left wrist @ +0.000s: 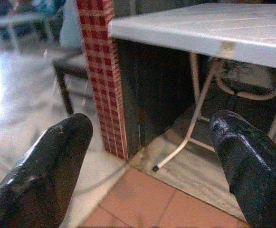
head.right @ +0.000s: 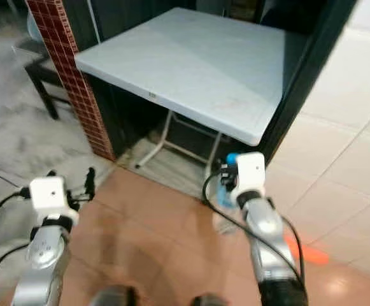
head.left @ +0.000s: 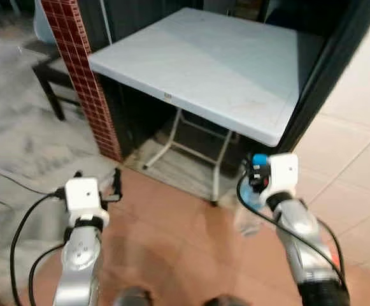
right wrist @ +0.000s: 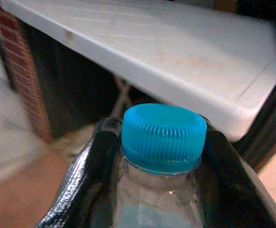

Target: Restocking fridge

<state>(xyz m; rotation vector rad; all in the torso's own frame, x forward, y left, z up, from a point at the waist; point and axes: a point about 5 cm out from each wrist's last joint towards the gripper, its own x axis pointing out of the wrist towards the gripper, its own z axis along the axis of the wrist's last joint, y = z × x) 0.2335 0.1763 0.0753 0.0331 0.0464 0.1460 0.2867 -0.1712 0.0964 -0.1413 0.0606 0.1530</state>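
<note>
Right gripper (right wrist: 159, 190): clamped around the neck of a clear water bottle (head.left: 247, 213), one black finger on each side just under its blue cap (right wrist: 163, 135).
Bottle position: upright in the air at about 4 o'clock in the head views, in front of the table's near corner, over the terracotta floor tiles (head.left: 172, 236).
Left gripper (left wrist: 152, 156): fingers spread wide, holding nothing, at about 8 o'clock.
Ahead: white folding table (head.left: 204, 64) at 12 o'clock.
Beside it: red-tiled pillar (head.left: 83, 83) at 10 o'clock.
</note>
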